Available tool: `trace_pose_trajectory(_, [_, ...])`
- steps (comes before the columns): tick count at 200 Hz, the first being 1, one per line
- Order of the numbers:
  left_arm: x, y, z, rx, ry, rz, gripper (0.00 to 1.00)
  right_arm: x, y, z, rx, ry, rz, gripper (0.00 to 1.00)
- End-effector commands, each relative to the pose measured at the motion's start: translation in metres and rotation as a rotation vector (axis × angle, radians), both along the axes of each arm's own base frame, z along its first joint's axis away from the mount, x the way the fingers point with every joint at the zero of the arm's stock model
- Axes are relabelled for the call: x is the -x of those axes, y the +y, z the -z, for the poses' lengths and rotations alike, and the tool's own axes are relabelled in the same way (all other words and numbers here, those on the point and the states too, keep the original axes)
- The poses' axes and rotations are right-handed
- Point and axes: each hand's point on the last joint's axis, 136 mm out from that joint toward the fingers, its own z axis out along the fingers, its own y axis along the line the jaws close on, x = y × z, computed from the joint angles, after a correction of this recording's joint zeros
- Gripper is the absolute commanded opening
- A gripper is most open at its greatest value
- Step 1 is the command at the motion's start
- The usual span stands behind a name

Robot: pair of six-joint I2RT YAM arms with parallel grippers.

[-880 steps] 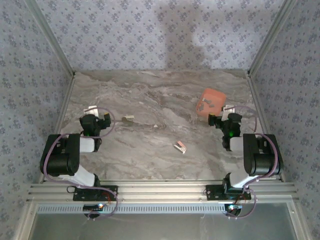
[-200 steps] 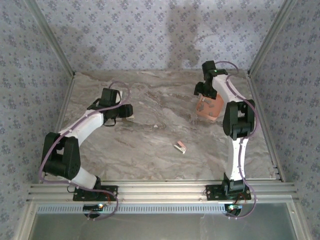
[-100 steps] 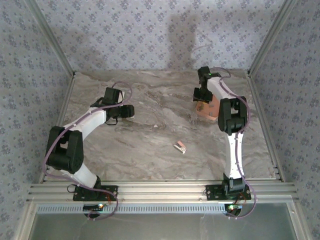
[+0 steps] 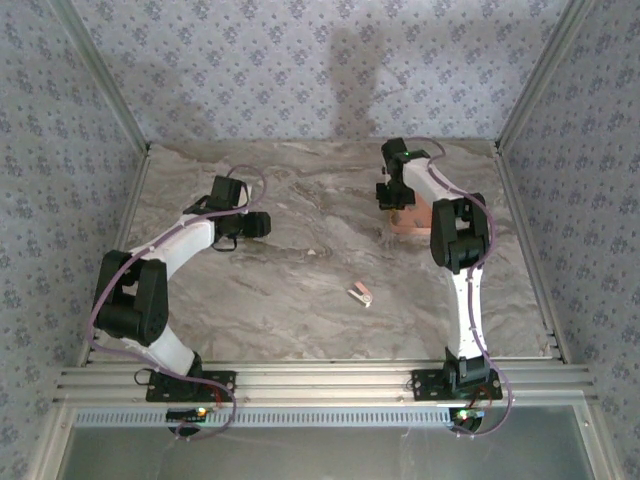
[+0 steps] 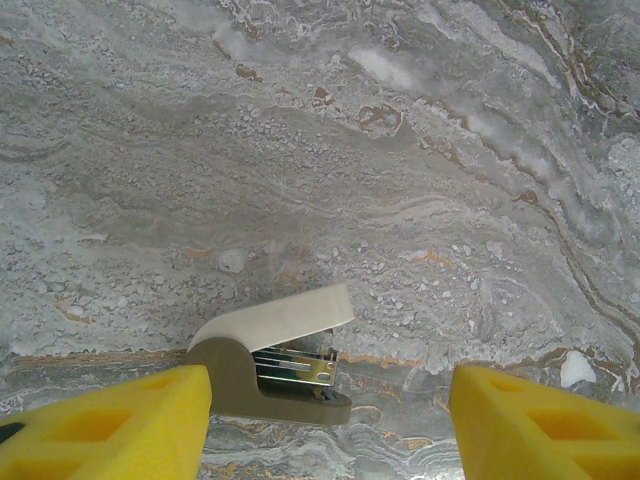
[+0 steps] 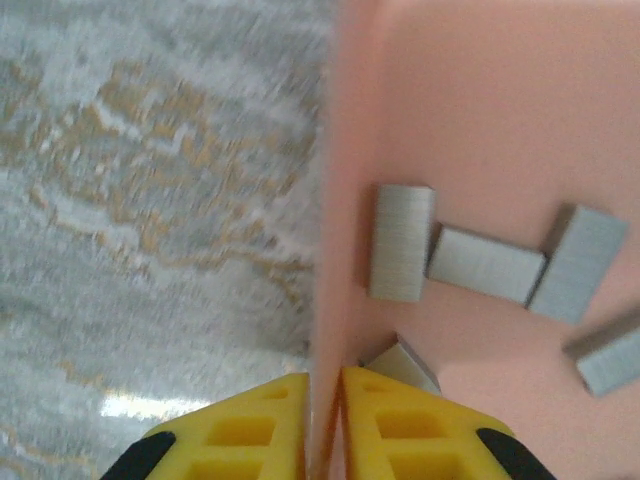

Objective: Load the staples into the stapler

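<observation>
On the tray (image 6: 326, 250) wall, right gripper (image 6: 322, 440) pinches shut; left gripper (image 5: 330, 400) stands half-open.

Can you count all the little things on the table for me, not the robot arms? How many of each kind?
staplers: 2 (pink stapler, beige stapler)
tray: 1
staple blocks seen in the tray: 5
total: 8
</observation>
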Motion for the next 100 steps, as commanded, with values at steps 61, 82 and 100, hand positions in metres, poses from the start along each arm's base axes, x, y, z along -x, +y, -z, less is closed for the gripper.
trace_pose_trajectory(61, [0.023,-0.003,-0.015,0.022,-0.028,0.009,0.64,0.054,0.029,-0.013,-0.004,0.022,-0.172,0.08])
trace_pose_trajectory(82, [0.031,-0.002,-0.015,0.020,-0.031,0.008,0.64,0.066,0.035,-0.011,-0.011,0.021,-0.185,0.08])
trace_pose_trajectory(100, [0.038,-0.001,-0.014,0.019,-0.034,0.007,0.64,0.076,0.041,-0.009,-0.020,0.021,-0.192,0.08])
